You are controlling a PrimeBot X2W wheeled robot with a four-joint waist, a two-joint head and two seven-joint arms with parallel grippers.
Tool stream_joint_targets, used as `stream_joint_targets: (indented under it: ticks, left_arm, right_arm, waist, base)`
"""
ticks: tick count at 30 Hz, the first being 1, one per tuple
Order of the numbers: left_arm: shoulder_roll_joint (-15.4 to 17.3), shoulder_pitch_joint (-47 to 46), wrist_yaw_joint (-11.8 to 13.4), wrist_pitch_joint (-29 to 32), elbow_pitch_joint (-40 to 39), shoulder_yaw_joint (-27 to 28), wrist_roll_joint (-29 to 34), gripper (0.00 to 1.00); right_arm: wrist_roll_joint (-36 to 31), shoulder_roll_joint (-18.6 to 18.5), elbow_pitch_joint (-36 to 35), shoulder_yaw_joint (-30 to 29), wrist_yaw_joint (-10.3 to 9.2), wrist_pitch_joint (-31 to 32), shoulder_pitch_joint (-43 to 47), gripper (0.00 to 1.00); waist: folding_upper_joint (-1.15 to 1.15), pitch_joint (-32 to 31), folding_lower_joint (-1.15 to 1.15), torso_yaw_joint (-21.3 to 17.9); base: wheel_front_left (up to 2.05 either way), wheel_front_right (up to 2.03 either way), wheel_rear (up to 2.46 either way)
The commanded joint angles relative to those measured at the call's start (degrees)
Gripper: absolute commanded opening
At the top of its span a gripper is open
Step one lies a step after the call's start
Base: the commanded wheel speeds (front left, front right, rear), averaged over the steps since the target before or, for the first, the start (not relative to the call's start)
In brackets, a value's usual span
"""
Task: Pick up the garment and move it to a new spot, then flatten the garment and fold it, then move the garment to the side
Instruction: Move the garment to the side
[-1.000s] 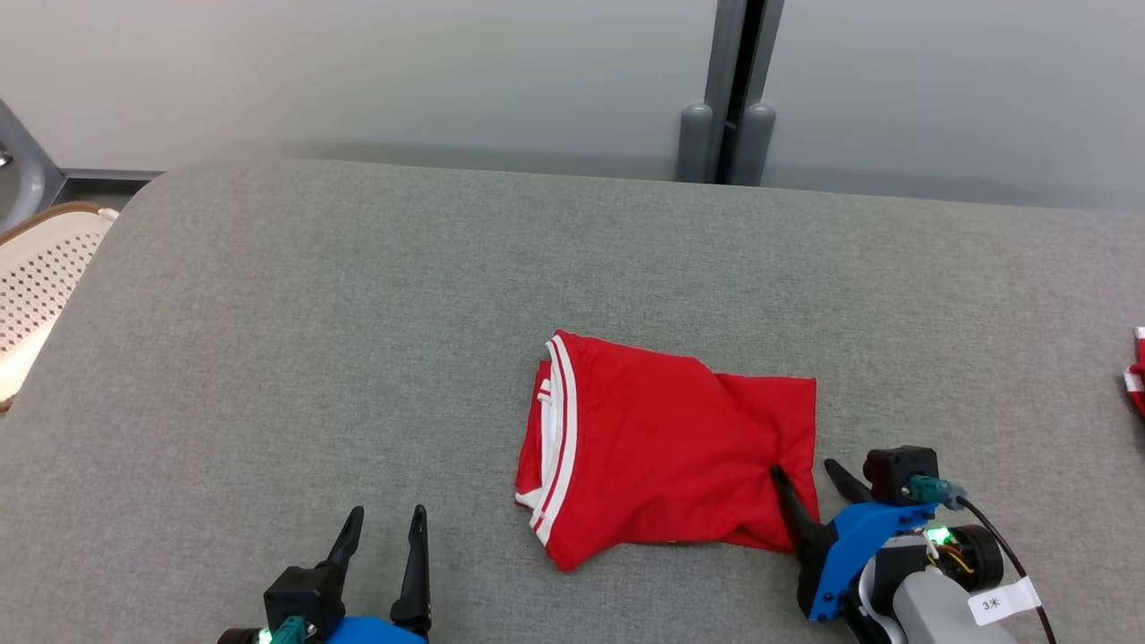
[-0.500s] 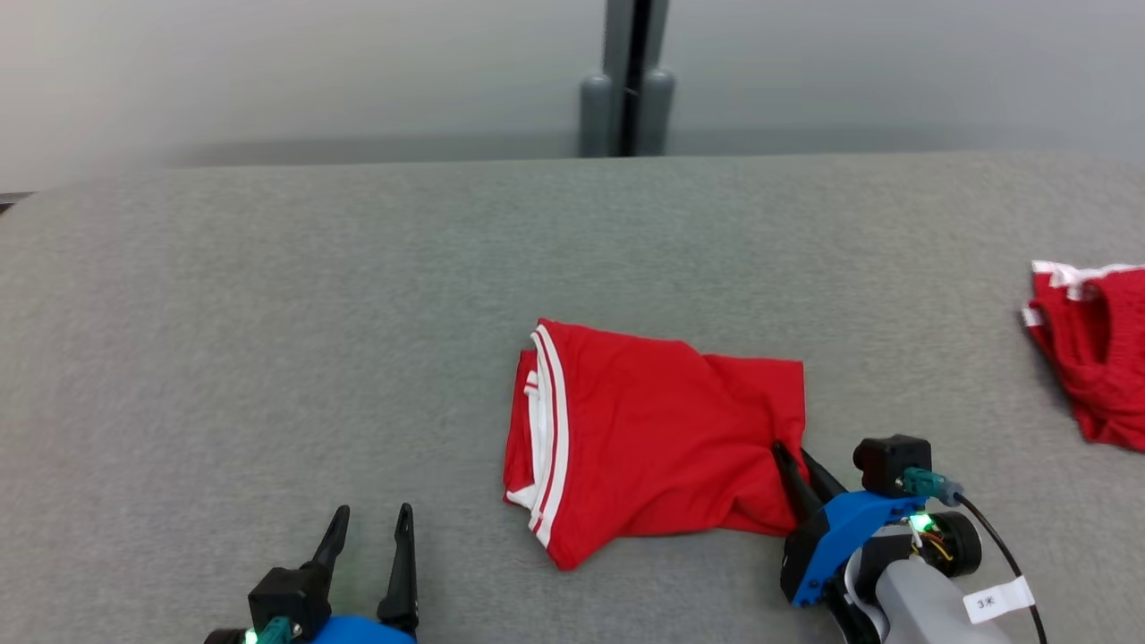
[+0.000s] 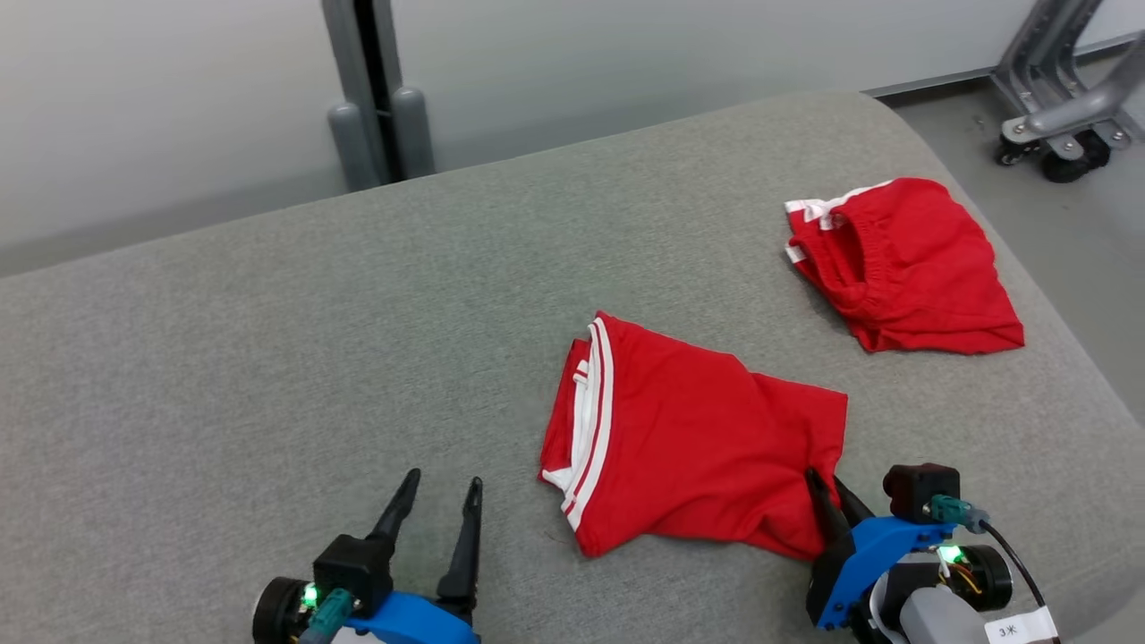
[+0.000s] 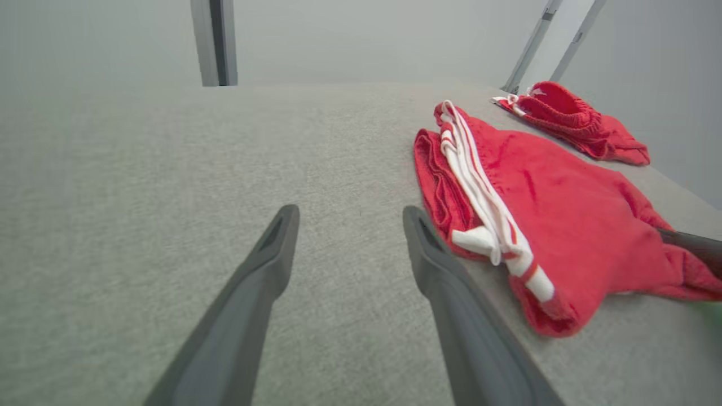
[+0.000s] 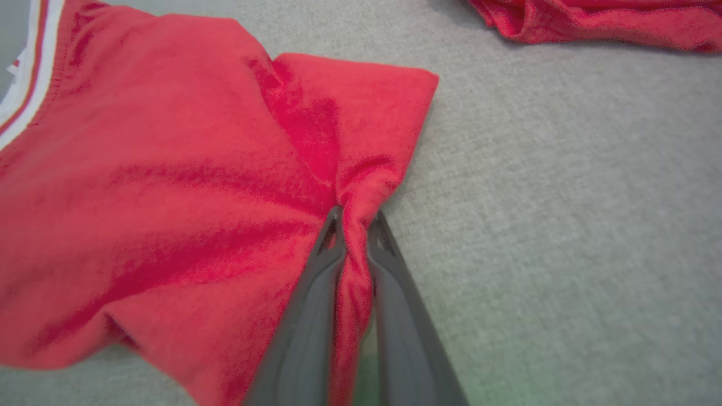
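Folded red shorts [image 3: 698, 447], white-striped leg hems turned to the robot's left, lie at the middle of a grey padded table [image 3: 224, 358]. The right gripper [image 3: 832, 492] has its fingers closed on a bunched tuck of cloth at the shorts' near right edge. The left gripper [image 3: 443, 480] rests spread and empty on the table, just left of the hems. A second pair of red shorts [image 3: 903, 264] sits well apart at the far right, near a wheeled frame [image 3: 1055, 116] on the floor. The fold looks done and the move aside appears to be the step in hand. With only one pinch point, a low, slow drag should keep the layers together, and the shorts should stop short of the other pair.
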Motion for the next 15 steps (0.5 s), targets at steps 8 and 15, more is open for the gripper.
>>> stream_joint_targets:
  ticks: [8, 15]
  left_arm:
    - [0.01, -2.38, -0.61, -0.13, 0.83, -2.80, 0.87, 1.00]
    - [0.18, -2.67, -0.86, -0.13, 2.17, -1.31, 2.98, 1.00]
  right_arm:
    - [-4.83, -0.73, -0.27, -3.19, -0.44, 0.58, -0.84, 0.00]
    - [-9.73, -5.31, -1.09, -4.50, -0.38, 2.84, -13.31, 0.00]
  waist:
    - [0.00, 0.11, 0.00, -2.11]
    - [0.00, 2.60, 0.00, 0.29]
  base:
    - [0.00, 0.00, 0.00]
    - [0.00, 0.00, 0.00]
